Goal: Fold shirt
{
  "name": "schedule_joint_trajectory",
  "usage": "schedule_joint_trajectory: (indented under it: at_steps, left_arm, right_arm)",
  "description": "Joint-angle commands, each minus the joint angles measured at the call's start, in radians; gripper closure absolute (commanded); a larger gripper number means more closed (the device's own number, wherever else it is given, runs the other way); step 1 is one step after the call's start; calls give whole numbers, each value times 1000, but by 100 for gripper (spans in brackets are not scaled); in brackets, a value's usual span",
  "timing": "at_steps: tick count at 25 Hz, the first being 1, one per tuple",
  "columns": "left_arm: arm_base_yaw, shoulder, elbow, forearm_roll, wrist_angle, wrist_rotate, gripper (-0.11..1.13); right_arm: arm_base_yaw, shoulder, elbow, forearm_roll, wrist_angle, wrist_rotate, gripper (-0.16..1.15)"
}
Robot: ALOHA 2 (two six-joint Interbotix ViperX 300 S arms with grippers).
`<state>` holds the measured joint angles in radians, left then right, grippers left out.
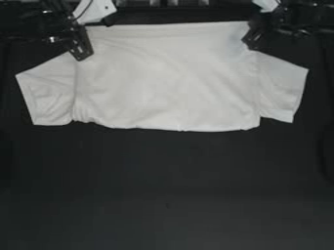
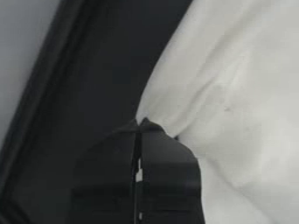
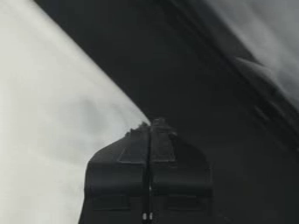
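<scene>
Two end effectors work the far edge of the shirt, which lies spread across the far half of the dark surface, sleeves out to either side and a rounded fold forming its near edge. The left end effector sits at the shirt's far left corner, just above the left sleeve; the right end effector mirrors it at the far right corner.

In the left wrist view the left end effector has its jaws pressed together with fabric drawn into a crease at the tips, so it appears clamped on the shirt. In the right wrist view the right end effector is likewise closed, the shirt's edge meeting its tips; it looks pinched on the cloth, though how much is caught cannot be told.

Judging from the layout, one fold is laid and the corners are being set down or carried. The risks lie in the thin grips: soft cloth could slip from a tip if one arm pulls harder than the other, skewing the fold. Uneven travel would also drag the lower layer and bunch the wrinkled middle, and releasing near the surface's far rim could let the edge spill over it.
</scene>
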<state>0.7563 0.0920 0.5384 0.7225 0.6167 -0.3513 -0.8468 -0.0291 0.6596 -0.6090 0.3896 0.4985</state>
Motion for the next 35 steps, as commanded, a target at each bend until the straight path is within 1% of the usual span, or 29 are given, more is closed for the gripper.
schedule_joint_trajectory:
  at_steps: [1,4,5,7,9,12,14,15,16,18,22,25,27,29,30,31,34,35]
  left_arm:
    - [12,-15,-18,6,-15,3,96]
    - [12,-14,-20,12,-17,2,91]
    - [12,-14,-23,12,-17,2,87]
    - [12,-11,-31,6,-8,2,73]
    - [6,-9,-38,-5,-6,0,55]
    - [-3,-12,-55,-20,-5,0,27]
    - [-8,-18,-69,-25,-5,-2,17]
    - [-8,-23,-77,-26,-5,0,15]
    - [-9,-29,-80,-28,-5,0,15]
    - [-12,-46,-84,-28,-5,0,15]
    - [-34,-98,-83,-28,11,2,15]
    - [-63,-158,-74,-29,48,3,15]
    - [-87,-204,-64,-41,94,3,14]
    - [-110,-247,-44,-74,120,8,14]
    - [-120,-267,-32,-94,123,14,14]
    - [-127,-288,-20,-110,126,15,14]
    - [-150,-360,29,-153,124,8,14]
    - [-155,-391,49,-175,129,6,14]
  right_arm:
    - [-12,2,-12,2,-18,-2,90]
    - [-12,6,-8,-3,-40,-5,89]
    - [-14,11,-9,-2,-48,-5,88]
    - [-18,25,-14,3,-52,-5,83]
    - [-18,40,-20,3,-54,-6,69]
    - [-18,54,-32,20,-57,-6,34]
    - [-18,52,-38,32,-66,-6,15]
    - [-18,49,-43,38,-72,-5,8]
    - [-18,43,-46,48,-77,-6,5]
    - [-18,26,-54,64,-77,-9,5]
    - [-8,-31,-51,80,-55,-11,5]
    - [28,-94,-46,107,-3,-12,5]
    - [55,-135,-46,126,55,-12,5]
    - [78,-176,-41,155,120,-14,5]
    - [87,-198,-37,179,146,-12,5]
    - [95,-225,-26,216,173,-12,5]
    - [109,-308,14,295,192,-12,5]
    - [112,-339,29,319,196,-8,5]
